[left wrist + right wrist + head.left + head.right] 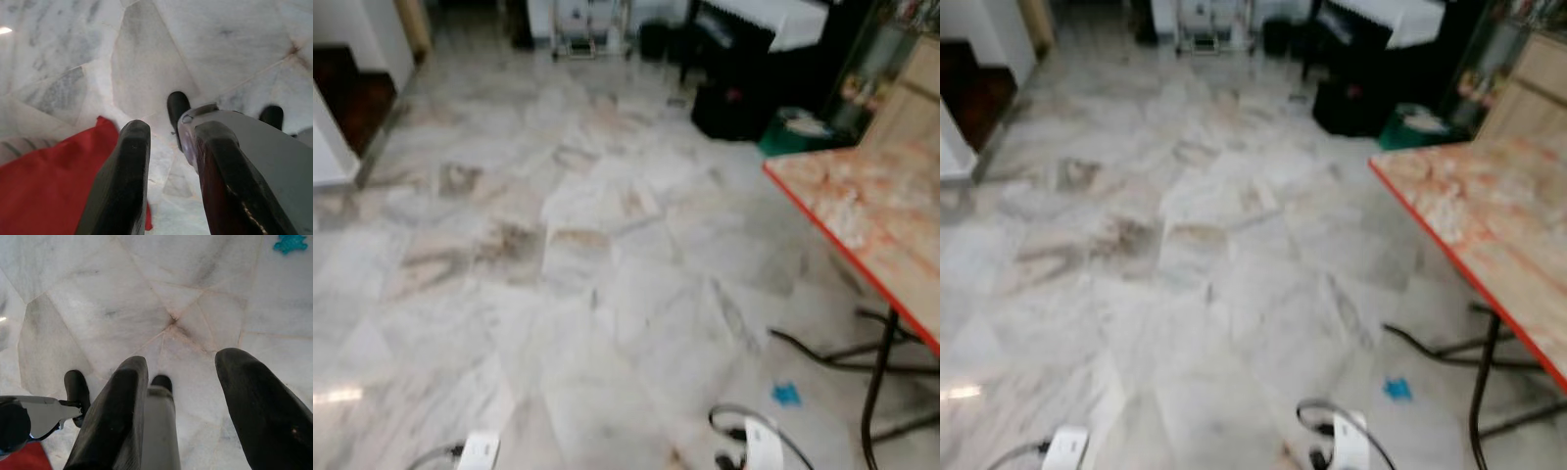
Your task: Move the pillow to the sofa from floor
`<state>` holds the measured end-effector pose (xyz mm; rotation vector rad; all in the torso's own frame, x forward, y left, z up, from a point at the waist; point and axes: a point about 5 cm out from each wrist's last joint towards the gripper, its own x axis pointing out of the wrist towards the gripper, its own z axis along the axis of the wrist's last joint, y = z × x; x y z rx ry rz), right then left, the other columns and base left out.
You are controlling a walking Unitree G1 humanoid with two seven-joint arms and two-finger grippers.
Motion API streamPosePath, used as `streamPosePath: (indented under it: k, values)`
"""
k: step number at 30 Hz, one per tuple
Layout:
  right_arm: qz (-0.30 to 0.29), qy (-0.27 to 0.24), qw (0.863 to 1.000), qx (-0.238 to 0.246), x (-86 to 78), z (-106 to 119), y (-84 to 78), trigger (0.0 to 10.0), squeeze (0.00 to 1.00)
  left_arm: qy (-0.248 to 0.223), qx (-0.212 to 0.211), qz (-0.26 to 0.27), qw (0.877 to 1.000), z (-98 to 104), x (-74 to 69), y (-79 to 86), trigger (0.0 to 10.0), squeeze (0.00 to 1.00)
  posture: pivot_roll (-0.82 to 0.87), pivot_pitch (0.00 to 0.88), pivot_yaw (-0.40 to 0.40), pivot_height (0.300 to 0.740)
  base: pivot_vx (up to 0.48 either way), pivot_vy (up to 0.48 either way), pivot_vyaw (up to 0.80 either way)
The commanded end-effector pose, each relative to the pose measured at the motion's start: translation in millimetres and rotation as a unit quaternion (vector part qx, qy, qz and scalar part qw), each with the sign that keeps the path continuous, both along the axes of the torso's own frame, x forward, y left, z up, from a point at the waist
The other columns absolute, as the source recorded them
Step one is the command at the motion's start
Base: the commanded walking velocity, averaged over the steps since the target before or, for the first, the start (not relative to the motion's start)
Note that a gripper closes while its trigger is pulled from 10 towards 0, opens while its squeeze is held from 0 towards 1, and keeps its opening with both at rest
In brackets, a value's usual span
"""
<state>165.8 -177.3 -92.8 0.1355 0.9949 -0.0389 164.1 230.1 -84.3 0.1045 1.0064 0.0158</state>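
A red pillow [44, 191] lies on the white marble floor, close beside my left gripper [171, 132] in the left wrist view. That gripper hangs over the floor, open, with nothing between its fingers [128, 166]. A corner of the red pillow [22, 458] also shows at the edge of the right wrist view. My right gripper [183, 362] hangs open over bare marble. Both wrists [478, 450] [762, 446] sit at the bottom of the blurred head views.
A table with an orange-red edge [847, 250] stands at the right, with black legs beneath it. A small blue turtle-shaped toy lies on the floor. Dark furniture [729, 108] stands at the back, stairs [352, 98] at the left.
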Motion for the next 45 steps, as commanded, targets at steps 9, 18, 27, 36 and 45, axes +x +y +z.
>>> streamPosePath:
  k: [9, 18, 27, 36, 45]
  values:
    - [-0.003, 0.003, 1.0, -0.008, -2.6, -0.3, -7.5, 10.0, 0.0, 0.005, -0.006, -0.01, 1.0, -2.4, -1.8, -7.1, 10.0, 0.0, -0.05, 0.0, -0.054, 0.74, -0.288, 0.0, 0.0]
    - [-0.002, 0.003, 1.0, -0.007, -2.7, -0.3, -7.4, 10.0, 0.0, 0.005, -0.007, -0.011, 1.0, -2.5, -0.7, -9.3, 10.0, 0.0, -0.05, 0.0, -0.053, 0.74, -0.288, 0.0, 0.0]
    - [-0.001, 0.004, 1.0, -0.007, -2.6, -0.3, -7.4, 10.0, 0.0, 0.004, -0.008, -0.012, 1.0, -2.4, 0.0, -10.2, 10.0, 0.0, -0.05, 0.0, -0.053, 0.74, -0.288, 0.0, 0.0]
    - [0.005, 0.004, 1.0, -0.008, -2.6, -0.3, -7.1, 10.0, 0.0, 0.005, -0.007, -0.012, 1.0, -2.6, -0.5, -10.2, 10.0, 0.0, -0.05, 0.0, -0.053, 0.74, -0.286, 0.0, 0.0]
    - [0.01, 0.003, 1.0, -0.006, -2.1, -0.1, -6.6, 10.0, 0.0, 0.005, -0.006, -0.012, 1.0, -2.5, -0.7, -9.0, 10.0, 0.0, -0.05, 0.0, -0.052, 0.74, -0.287, 0.0, 0.41]
